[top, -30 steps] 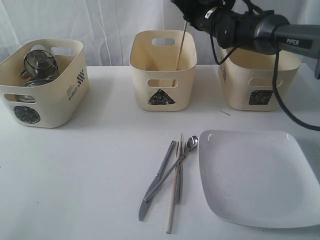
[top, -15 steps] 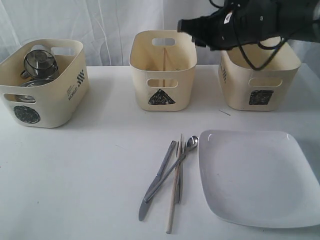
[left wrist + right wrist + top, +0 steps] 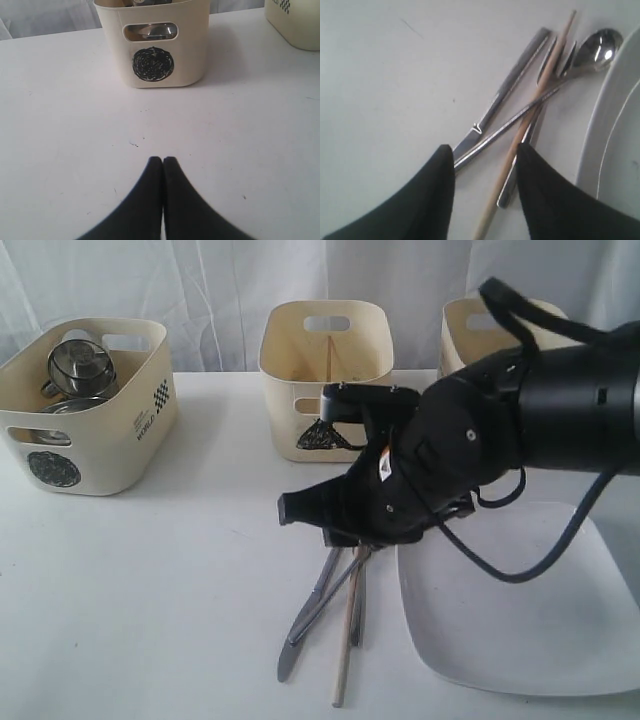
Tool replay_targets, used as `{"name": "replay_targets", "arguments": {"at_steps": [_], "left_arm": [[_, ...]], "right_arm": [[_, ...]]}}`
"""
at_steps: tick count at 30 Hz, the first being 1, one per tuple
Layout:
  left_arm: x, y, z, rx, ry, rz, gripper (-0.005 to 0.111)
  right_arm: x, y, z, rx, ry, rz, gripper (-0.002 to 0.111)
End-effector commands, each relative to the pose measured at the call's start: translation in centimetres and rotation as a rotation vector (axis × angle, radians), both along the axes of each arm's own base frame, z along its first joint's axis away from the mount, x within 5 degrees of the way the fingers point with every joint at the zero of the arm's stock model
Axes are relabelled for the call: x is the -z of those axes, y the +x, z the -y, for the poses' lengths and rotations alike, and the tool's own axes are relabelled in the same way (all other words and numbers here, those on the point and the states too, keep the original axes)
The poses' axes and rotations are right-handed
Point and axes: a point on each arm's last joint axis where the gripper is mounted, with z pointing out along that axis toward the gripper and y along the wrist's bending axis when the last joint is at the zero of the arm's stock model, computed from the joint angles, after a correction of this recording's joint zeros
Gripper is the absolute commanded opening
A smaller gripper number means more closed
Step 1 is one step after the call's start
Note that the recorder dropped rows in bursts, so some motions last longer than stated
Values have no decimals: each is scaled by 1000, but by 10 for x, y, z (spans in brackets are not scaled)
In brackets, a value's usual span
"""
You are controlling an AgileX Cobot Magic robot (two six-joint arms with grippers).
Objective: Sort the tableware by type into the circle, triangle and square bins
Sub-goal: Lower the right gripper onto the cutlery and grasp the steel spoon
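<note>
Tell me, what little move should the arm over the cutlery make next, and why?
Probably lower straight down and close on the wooden chopstick. The right gripper hangs open over the pile, its jaws straddling that chopstick and the handle of the spoon, and nothing is held yet.

White table (image 3: 150,580), circle bin (image 3: 100,445), triangle bin (image 3: 285,380), square bin (image 3: 462,328), white plate (image 3: 500,640), knife (image 3: 287,658), fork (image 3: 359,625), spoon (image 3: 597,47), chopstick (image 3: 344,672)
</note>
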Motion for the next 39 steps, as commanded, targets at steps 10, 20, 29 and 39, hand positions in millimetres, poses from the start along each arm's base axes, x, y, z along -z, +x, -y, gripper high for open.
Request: {"name": "replay_targets", "arguments": {"at_steps": [10,20,29,39], "left_arm": [[1,0,0,0,-11,4,0],[1,0,0,0,-11,4,0],[1,0,0,0,-11,4,0],[1,0,0,0,-11,4,0]], "right_arm": [[45,-3,-3,108,7,-47,39],[78,8,-9,227,54,-85,32],[83,15,-4,271,29,-42,31],[94,23,-1,265,42,-30,31]]}}
